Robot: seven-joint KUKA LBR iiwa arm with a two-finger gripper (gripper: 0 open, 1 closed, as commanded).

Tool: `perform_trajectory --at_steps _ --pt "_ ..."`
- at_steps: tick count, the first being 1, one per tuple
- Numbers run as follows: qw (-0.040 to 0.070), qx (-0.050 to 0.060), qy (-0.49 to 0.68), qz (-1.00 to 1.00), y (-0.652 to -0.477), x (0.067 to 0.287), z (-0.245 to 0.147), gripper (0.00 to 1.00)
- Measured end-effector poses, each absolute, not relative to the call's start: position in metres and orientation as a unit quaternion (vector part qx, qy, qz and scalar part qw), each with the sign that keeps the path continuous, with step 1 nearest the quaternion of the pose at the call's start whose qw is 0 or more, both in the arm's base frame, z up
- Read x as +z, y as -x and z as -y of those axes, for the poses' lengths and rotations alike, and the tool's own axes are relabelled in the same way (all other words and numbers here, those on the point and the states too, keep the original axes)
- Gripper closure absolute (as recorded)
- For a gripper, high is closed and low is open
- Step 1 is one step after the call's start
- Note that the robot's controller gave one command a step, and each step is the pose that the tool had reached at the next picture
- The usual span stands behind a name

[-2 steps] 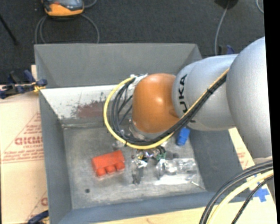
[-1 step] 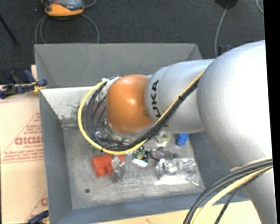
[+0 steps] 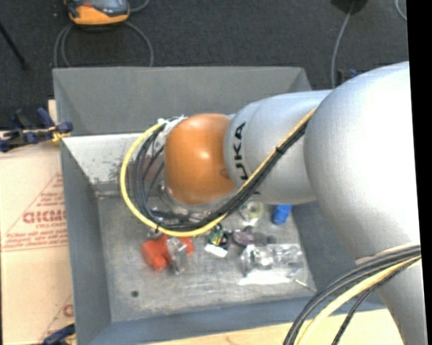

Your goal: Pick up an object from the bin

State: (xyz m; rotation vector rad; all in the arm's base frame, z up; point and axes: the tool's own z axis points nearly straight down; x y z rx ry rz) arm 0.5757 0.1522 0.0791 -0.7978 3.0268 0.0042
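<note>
My gripper (image 3: 179, 255) pokes out from under the arm's orange cover, low over the bin floor at the left of middle. Right against its left side lies a small red chunky object (image 3: 154, 253); whether the two touch I cannot tell. Just to the gripper's right sits a small green and white piece (image 3: 217, 242). Further right lies a small purple piece (image 3: 243, 238).
A clear plastic bag with shiny bits (image 3: 274, 259) lies at the right front of the bin floor. A blue cap (image 3: 280, 214) and a pale greenish item (image 3: 252, 211) sit near the right wall. The arm and its cables cover the back half of the bin.
</note>
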Motion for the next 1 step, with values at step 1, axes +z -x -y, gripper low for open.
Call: perform_trajectory --at_steps 1 --pt "0.007 -0.001 0.279 -0.960 -0.5683 0.2650 -0.1387 1.00"
